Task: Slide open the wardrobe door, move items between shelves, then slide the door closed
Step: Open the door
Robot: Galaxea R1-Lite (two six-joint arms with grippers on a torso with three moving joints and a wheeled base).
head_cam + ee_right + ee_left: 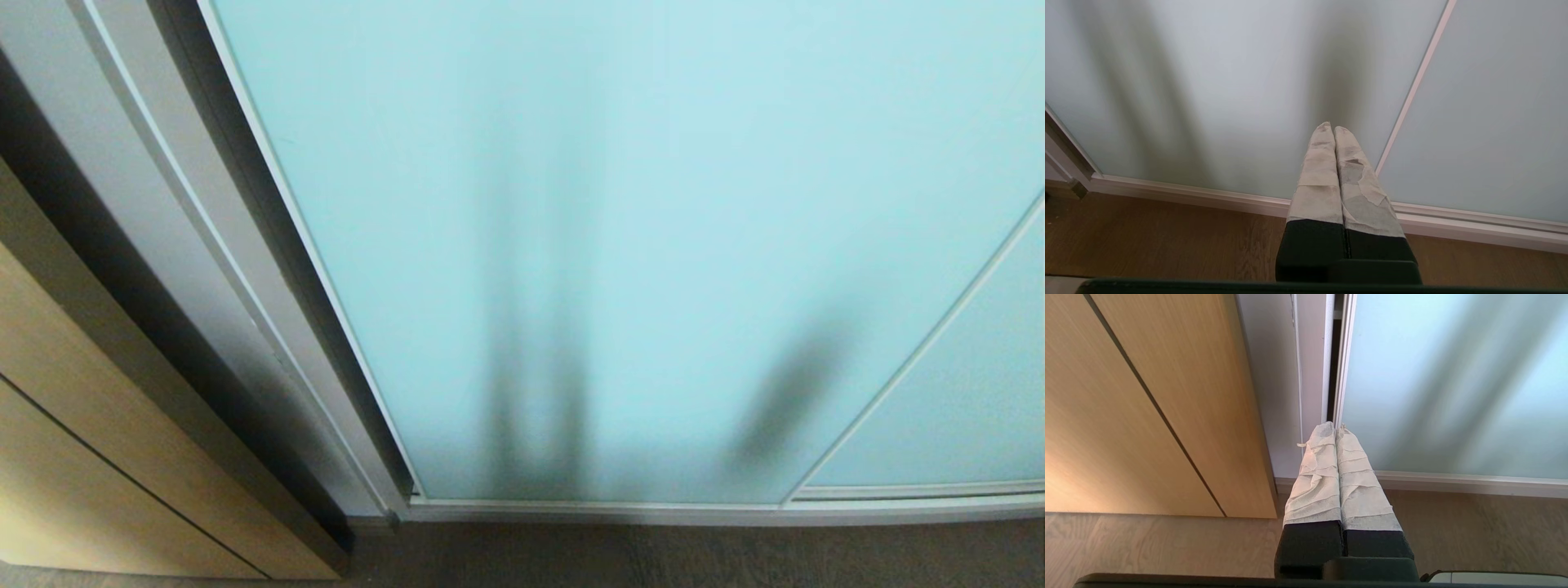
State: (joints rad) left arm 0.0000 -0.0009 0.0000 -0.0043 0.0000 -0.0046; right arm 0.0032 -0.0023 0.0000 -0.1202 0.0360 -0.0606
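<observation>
**Two grippers, two glass panels, one wardrobe front**

The sliding wardrobe door (620, 245) fills the head view, drawn across; a second aqua panel (963, 392) sits at four o'clock. Left gripper (1335, 426) hangs pinched together, empty, at its frame edge. Right gripper (1329, 127), likewise pressed together and empty, faces the glass. One wooden door (1147, 404) stands at nine o'clock.

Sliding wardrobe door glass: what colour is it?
Frosted pale aqua sliding wardrobe door, framed in thin silver-grey metal; clearest in the head view.
</observation>
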